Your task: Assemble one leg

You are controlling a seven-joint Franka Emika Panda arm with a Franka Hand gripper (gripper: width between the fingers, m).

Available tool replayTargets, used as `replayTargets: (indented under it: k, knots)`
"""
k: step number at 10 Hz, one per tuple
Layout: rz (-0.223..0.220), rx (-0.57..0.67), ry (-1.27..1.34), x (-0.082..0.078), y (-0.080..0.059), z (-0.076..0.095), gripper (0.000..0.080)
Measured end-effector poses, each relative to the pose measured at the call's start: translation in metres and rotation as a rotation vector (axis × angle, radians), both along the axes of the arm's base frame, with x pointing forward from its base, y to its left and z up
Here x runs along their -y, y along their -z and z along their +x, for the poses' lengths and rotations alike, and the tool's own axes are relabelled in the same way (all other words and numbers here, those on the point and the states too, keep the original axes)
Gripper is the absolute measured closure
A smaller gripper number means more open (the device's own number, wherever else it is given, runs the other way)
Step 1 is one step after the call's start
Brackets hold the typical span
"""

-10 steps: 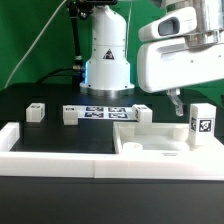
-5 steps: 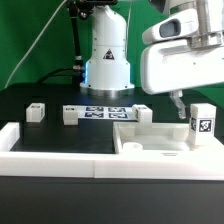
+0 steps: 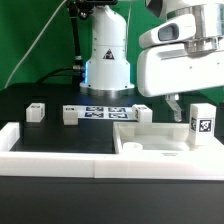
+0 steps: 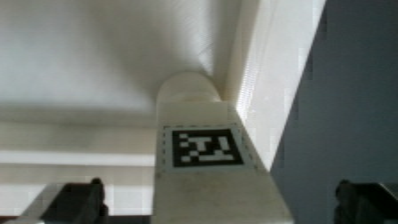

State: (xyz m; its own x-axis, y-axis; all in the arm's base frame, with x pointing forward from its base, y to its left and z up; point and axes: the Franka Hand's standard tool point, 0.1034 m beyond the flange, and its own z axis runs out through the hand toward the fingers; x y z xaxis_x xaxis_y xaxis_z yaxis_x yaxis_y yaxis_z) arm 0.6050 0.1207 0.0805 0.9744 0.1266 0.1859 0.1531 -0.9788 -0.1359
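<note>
A green backdrop (image 3: pixel 20 30) — perhaps a curtain, the view is too soft to say — fills the exterior view from nine to twelve o'clock. Below it a black table (image 3: pixel 50 135) spreads toward six o'clock — under soft, even light.

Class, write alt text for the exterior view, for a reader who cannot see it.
A white robot arm's gripper hangs close beside the leg, a tagged white block standing upright at the exterior view's right. In the foreground lies a white tray-like part; three small white blocks and the marker board sit behind on the black table.
</note>
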Motion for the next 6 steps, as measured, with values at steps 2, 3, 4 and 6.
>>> replayTargets:
  k: [2,3,4,6]
  knots:
    - [0.0,0.0,0.0,-0.0002,-0.0001,0.0001,0.0411]
    - [-0.002,0.002,0.004,0.0029,0.0001,0.0008,0.0496]
    - [-0.003,0.001,0.005,0.0042,0.0006,0.0009,0.0496]
    - [0.0,-0.003,0.028,0.0054,0.0008,0.001,0.0501]
